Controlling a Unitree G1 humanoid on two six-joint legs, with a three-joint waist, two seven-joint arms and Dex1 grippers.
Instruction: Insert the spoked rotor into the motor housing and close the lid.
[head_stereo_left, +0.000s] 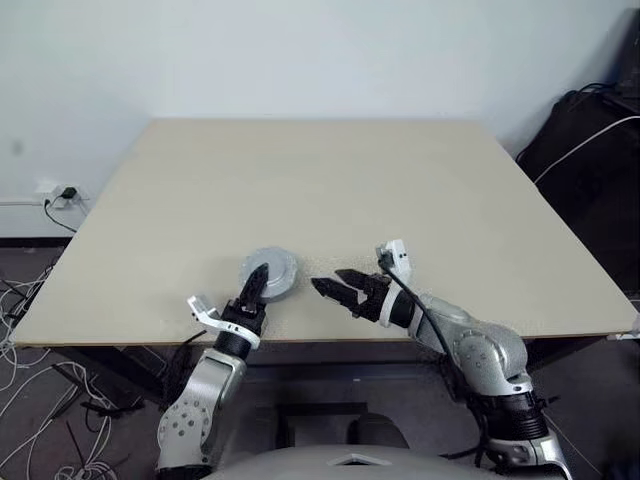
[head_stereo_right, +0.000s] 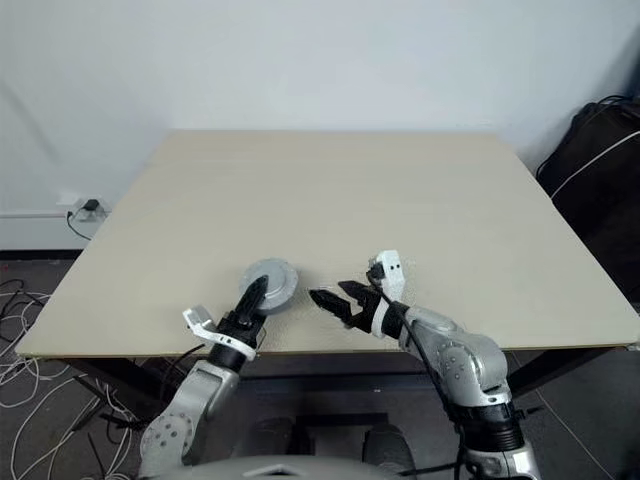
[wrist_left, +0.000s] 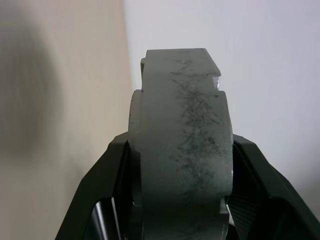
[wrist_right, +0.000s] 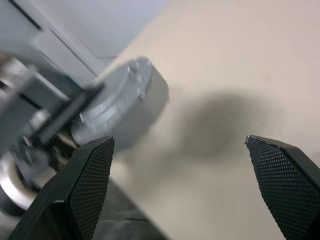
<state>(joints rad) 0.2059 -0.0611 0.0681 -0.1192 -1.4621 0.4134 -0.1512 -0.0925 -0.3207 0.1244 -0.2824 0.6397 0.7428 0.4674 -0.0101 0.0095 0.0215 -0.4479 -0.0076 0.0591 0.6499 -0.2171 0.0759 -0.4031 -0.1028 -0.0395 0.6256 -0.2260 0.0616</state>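
You see silver-grey metal forearms with round joint housings, black wrist cuffs, white camera brackets at wrists. Right gripper (head_stereo_left: 335, 287): black fingers, dimpled pads (wrist_right: 90, 185), black cable along forearm. Left gripper (head_stereo_left: 255, 285): black too.

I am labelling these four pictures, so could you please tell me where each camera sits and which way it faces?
Left eye: head, looking down on the table; both arms.
Right eye: same head, same scene.
Left wrist: along the left gripper, its jaws shut on the grey disc.
Right wrist: along the open right gripper, toward the disc and left gripper.
Shared: the disc appears in all.
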